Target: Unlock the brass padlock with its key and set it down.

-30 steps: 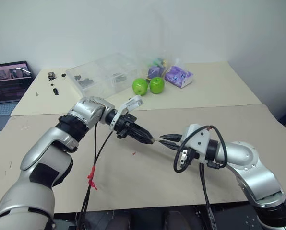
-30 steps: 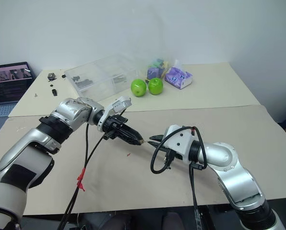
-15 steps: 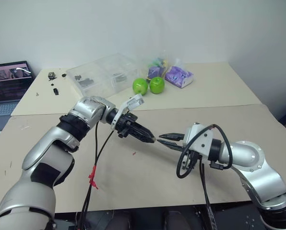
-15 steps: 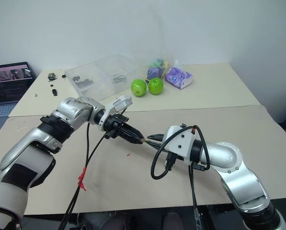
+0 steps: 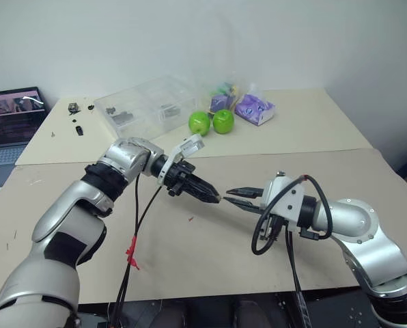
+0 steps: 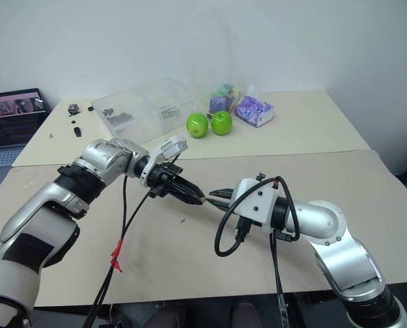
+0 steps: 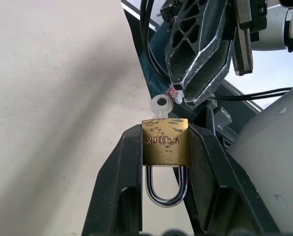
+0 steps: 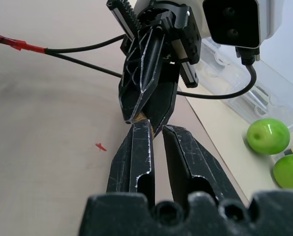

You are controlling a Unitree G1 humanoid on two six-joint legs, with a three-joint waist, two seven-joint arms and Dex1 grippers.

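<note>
Brass shows between the 2 black fingers of the left gripper (image 7: 164, 162): the brass padlock (image 7: 165, 142) is clamped by its sides, held above the table (image 5: 190, 253), its silvery shackle (image 7: 165, 184) pointing back toward the wrist and looking seated in the body. A small silver key (image 7: 162, 105) sticks out of the lock's far end. The right gripper (image 8: 154, 129) meets it tip to tip, its fingers (image 8: 136, 147) drawn nearly together with a thin gap; their tips sit right at the key, but whether they pinch it cannot be told. 2 green apples (image 5: 211, 122) lie well beyond, beside a clear plastic box (image 5: 145, 106).
</note>
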